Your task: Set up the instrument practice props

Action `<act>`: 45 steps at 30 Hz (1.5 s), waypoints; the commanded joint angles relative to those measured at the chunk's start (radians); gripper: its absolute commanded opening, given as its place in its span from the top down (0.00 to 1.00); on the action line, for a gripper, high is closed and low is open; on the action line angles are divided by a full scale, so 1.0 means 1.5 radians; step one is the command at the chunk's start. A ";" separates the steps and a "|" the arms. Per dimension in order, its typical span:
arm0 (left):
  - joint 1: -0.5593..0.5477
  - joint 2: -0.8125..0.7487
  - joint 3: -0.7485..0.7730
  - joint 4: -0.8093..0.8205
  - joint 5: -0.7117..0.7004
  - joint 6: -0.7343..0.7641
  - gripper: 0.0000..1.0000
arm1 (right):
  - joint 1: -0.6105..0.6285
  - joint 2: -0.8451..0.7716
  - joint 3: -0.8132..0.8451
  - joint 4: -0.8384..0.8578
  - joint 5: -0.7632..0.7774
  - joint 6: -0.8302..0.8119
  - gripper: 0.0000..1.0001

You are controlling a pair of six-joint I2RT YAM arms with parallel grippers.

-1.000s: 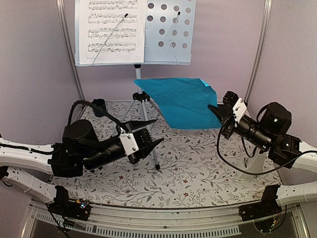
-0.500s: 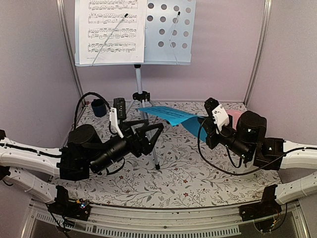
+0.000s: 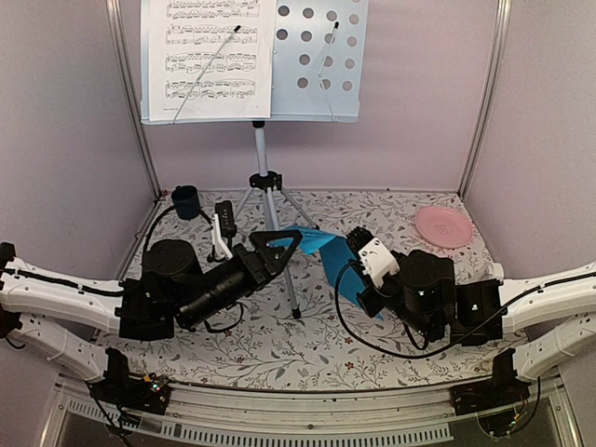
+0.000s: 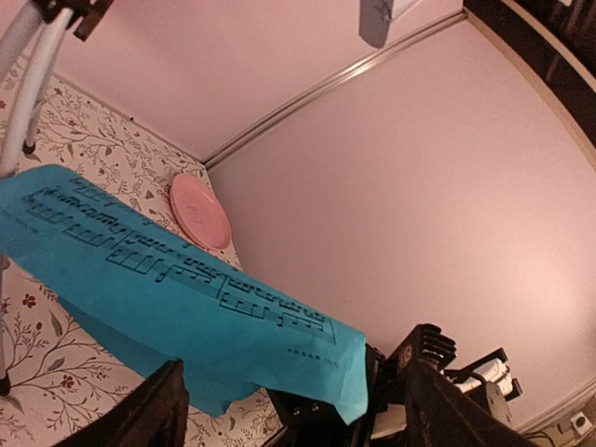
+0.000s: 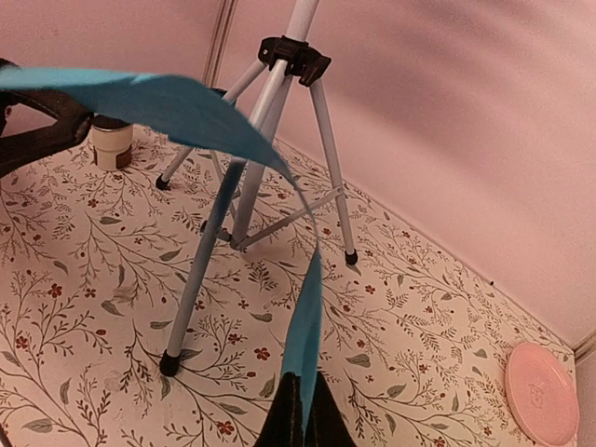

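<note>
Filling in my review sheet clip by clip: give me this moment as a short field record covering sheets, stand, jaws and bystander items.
white music sheet: on the music stand tray, left side
blue music sheet: off the stand, held low, curling
right jaws: shut on the blue music sheet's edge
left jaws: open, at the sheet's other end, no grip
pink plate: back right
dark cup: back left

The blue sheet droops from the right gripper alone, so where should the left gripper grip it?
Likely its free end by the stand leg, opposite the right gripper, approached edge-on from the left: the blue sheet arches unsupported there, facing the open left gripper.
</note>
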 commanded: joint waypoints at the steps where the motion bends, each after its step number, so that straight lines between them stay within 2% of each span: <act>1: 0.029 0.002 -0.011 -0.079 0.004 -0.154 0.23 | 0.021 0.020 0.003 0.018 0.087 0.011 1.00; 5: 0.032 -0.002 -0.016 -0.135 0.000 -0.222 0.21 | 0.033 0.029 0.005 0.025 0.118 0.002 1.00; 9: 0.032 0.008 -0.026 -0.142 0.008 -0.272 0.16 | 0.038 0.036 0.004 0.028 0.132 -0.007 1.00; 14: 0.041 0.023 -0.042 -0.117 0.016 -0.310 0.01 | 0.040 0.035 0.004 0.032 0.135 -0.005 1.00; 16: 0.045 0.023 -0.045 -0.112 0.017 -0.309 0.01 | 0.040 0.035 0.004 0.032 0.137 -0.007 1.00; 21: 0.058 0.021 -0.014 -0.198 0.010 -0.303 0.01 | 0.046 0.031 0.000 0.034 0.129 -0.011 1.00; 23: 0.070 0.011 -0.037 -0.156 0.009 -0.292 0.14 | 0.055 0.030 -0.015 0.057 0.117 -0.022 1.00; 26: 0.089 -0.002 -0.060 -0.101 0.020 -0.275 0.43 | 0.068 0.044 -0.028 0.076 0.106 -0.041 1.00; 29: 0.101 -0.002 -0.058 -0.097 0.031 -0.259 0.68 | 0.079 0.062 -0.032 0.086 0.091 -0.058 1.00; 32: 0.111 -0.001 -0.057 -0.099 0.044 -0.243 0.94 | 0.088 0.070 -0.047 0.104 0.065 -0.073 0.96; 33: 0.115 -0.002 -0.057 -0.100 0.052 -0.236 1.00 | 0.089 0.069 -0.052 0.106 0.054 -0.074 0.93; 34: 0.117 -0.003 -0.057 -0.101 0.061 -0.222 1.00 | 0.090 0.067 -0.057 0.106 0.039 -0.074 0.87; 35: 0.121 -0.004 -0.056 -0.102 0.071 -0.203 1.00 | 0.091 0.060 -0.064 0.099 0.012 -0.073 0.70; 37: 0.129 -0.016 -0.053 -0.103 0.103 -0.138 1.00 | 0.090 0.038 -0.075 0.063 -0.060 -0.064 0.40; 40: 0.140 -0.038 -0.036 -0.154 0.136 -0.032 1.00 | 0.091 -0.016 -0.101 0.029 -0.201 -0.052 0.07; 41: 0.144 -0.045 -0.034 -0.161 0.151 0.005 1.00 | 0.091 -0.037 -0.110 0.023 -0.244 -0.046 0.01; 43: 0.147 -0.059 -0.036 -0.167 0.180 0.071 1.00 | 0.090 -0.074 -0.124 0.016 -0.304 -0.041 0.01; 45: 0.149 -0.072 -0.052 -0.128 0.233 0.133 1.00 | 0.090 -0.103 -0.126 0.006 -0.340 -0.033 0.01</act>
